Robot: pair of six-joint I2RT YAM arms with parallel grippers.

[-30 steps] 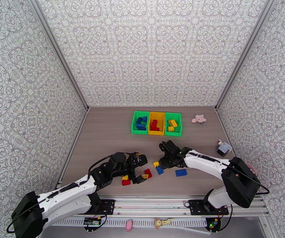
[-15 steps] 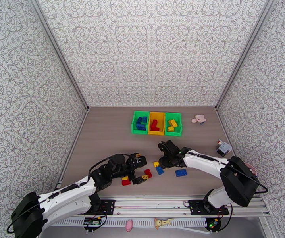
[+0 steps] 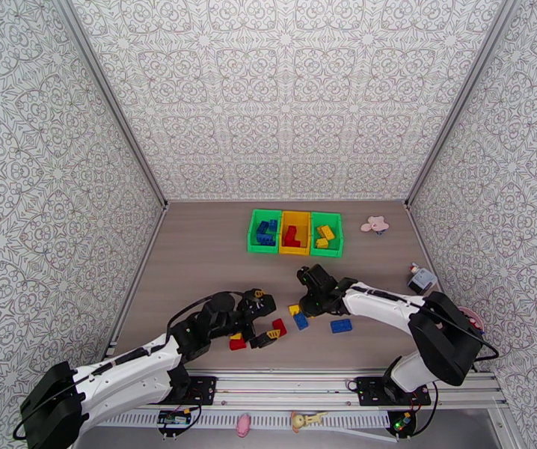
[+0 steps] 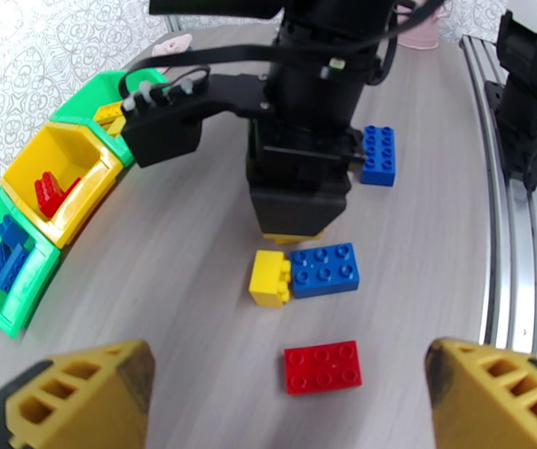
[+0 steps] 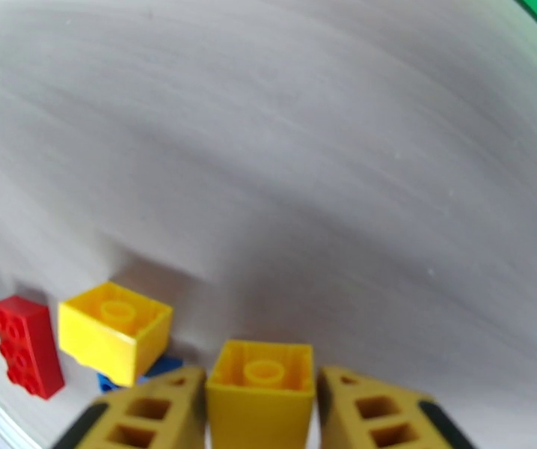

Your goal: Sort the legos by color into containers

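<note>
Pinches a small yellow lego (image 5: 261,383) in the right claw (image 5: 261,420), narrowed down against its two flanks, low over the wooden surface (image 5: 343,181) (cannot tell whether lifted clear or touching the wood).

Holds the left claw (image 4: 283,407) spread as wide as possible, with nothing in it, near the front edge of the surface. Straddles a red lego (image 4: 322,367) lying flat, well clear of both yellow fingers (image 4: 81,391).

Just beyond that, a second yellow lego (image 4: 270,278) touching a blue lego (image 4: 324,269), both on the surface and right beside the right claw. Farther out, another blue lego (image 4: 378,155), apart from the others.

At the far middle of the surface, well apart from both claws, the containers (image 3: 295,212) joined in a row. Blue pieces in the left green bin (image 3: 263,250), red ones in the yellow bin (image 3: 295,251), yellow ones in the right green bin (image 3: 326,253).
</note>
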